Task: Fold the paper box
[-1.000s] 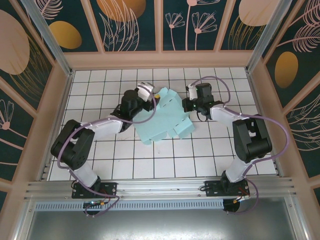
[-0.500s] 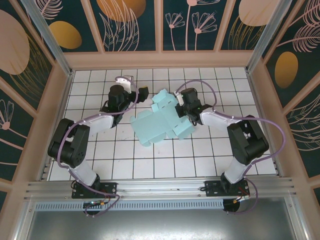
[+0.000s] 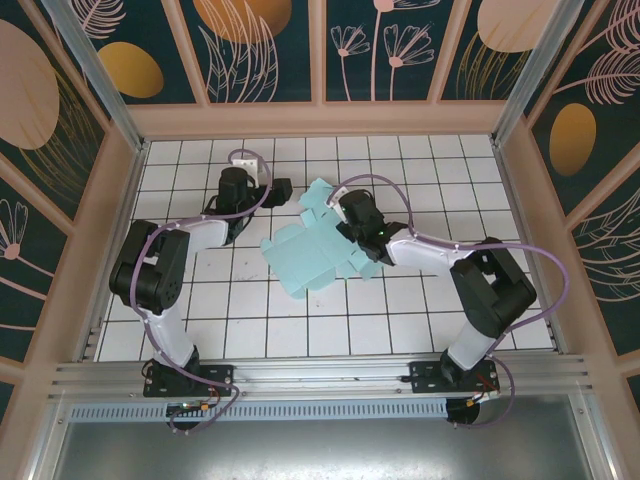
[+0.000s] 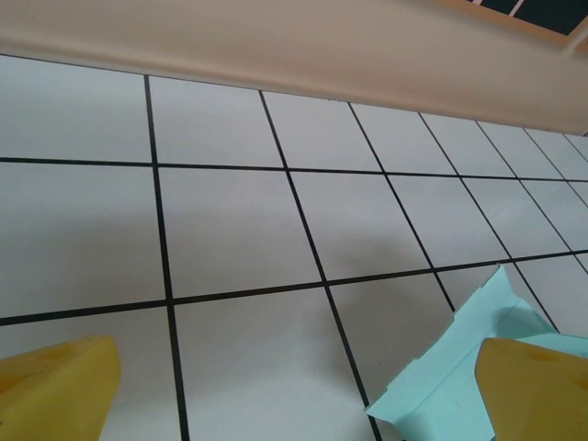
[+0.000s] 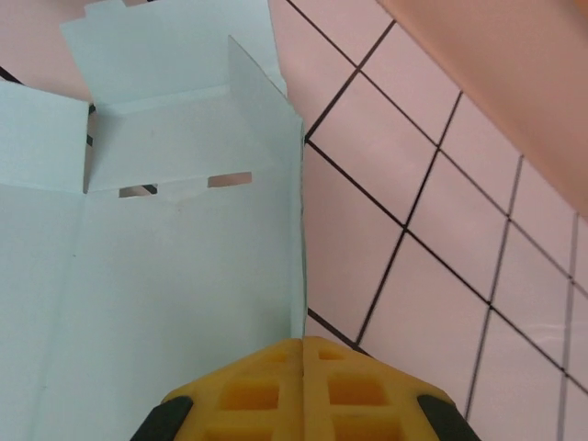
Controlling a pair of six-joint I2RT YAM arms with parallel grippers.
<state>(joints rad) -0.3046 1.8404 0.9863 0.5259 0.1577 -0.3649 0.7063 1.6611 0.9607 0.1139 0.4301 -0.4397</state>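
Observation:
The paper box is a pale aqua cut-out, partly folded, lying near the middle of the tiled floor. My right gripper is at its far right edge, shut on a raised flap. In the right wrist view the yellow fingertips meet at the gripper with the upright edge of the paper box running into their seam. My left gripper stands open just left of the box's far corner, apart from it. In the left wrist view that gripper is open, its yellow fingers set wide, and a corner of the paper box lies by the right finger.
The white tiled floor is ringed by a low beige wall, which also runs across the top of the left wrist view. Both arm bases sit at the near rail.
My left gripper has opened wider and drawn back to the left. The right gripper has moved a little left with the box's edge, and the box lies about where it was.

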